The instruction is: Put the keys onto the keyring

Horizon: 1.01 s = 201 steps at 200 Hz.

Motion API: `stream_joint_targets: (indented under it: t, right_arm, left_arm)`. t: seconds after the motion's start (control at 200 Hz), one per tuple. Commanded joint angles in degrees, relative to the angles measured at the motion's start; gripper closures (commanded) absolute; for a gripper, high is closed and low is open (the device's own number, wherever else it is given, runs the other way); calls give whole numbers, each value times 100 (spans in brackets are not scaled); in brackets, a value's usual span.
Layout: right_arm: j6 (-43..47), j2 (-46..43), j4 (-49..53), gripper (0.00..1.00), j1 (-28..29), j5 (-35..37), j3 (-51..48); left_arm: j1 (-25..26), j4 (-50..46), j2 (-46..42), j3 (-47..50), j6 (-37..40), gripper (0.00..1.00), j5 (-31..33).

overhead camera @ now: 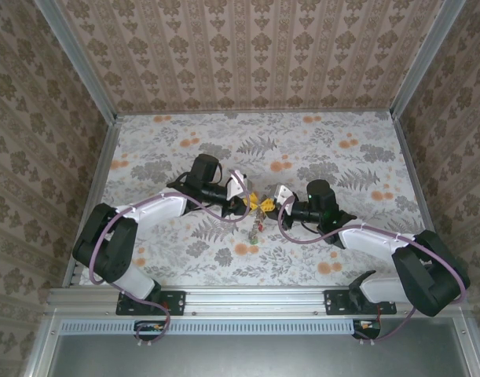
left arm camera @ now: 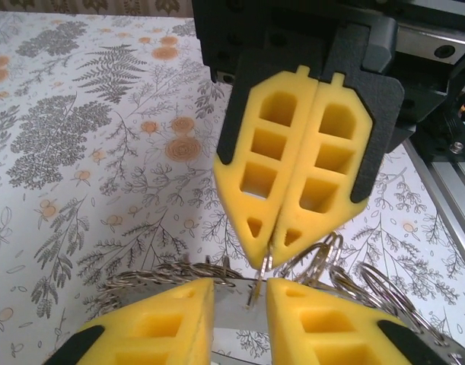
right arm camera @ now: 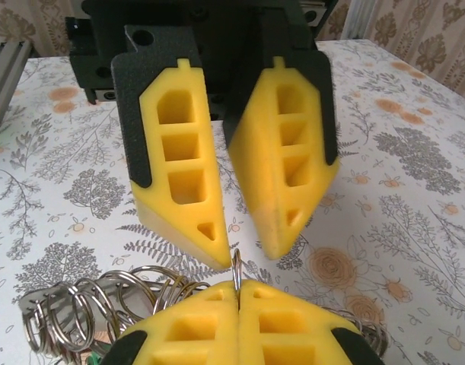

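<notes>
Overhead: left claw (overhead camera: 257,202) and right claw (overhead camera: 272,203) meet tip to tip over the tabletop (overhead camera: 342,165). Coloured keys (overhead camera: 255,228) sit just nearside of them.
Left wrist: left claw (left arm camera: 240,304) narrowly parted, gripping nothing. Keyring (left arm camera: 335,262) loops lie just beyond its tips.
Right wrist: right claw (right arm camera: 238,300) clamped on the keyring's thin wire.

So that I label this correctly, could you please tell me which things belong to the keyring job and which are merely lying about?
Job: thin silvery metal keyring with looped rings; tiny coloured-head keys; right claw, shut on the ring's wire; left claw, open.
Background: floral-print table cover; aluminium frame rail.
</notes>
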<state>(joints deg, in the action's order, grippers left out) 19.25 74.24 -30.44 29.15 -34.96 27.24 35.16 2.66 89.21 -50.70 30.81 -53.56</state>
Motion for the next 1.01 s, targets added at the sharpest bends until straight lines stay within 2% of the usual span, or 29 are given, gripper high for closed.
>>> stream_joint_targets:
  t: [0.0, 0.335, 0.45, 0.79, 1.0]
  right_arm:
    - [-8, -16, 80, 100, -45, -259, 95]
    - [-79, 90, -32, 100, -67, -318, 140]
    - [-85, 99, -15, 100, -63, -327, 163]
    - [-26, 117, 104, 100, -84, -286, 202]
    - [-56, 117, 116, 100, -85, -328, 222]
  left_arm:
    - [0, 18, 10, -5, 34, 73, -116]
    - [111, -631, 267, -219, 452, 76, -275]
    - [158, -532, 308, -273, 420, 78, -271]
    - [185, -98, 93, -95, 144, 78, -274]
    - [185, 6, 76, -14, 93, 82, -267]
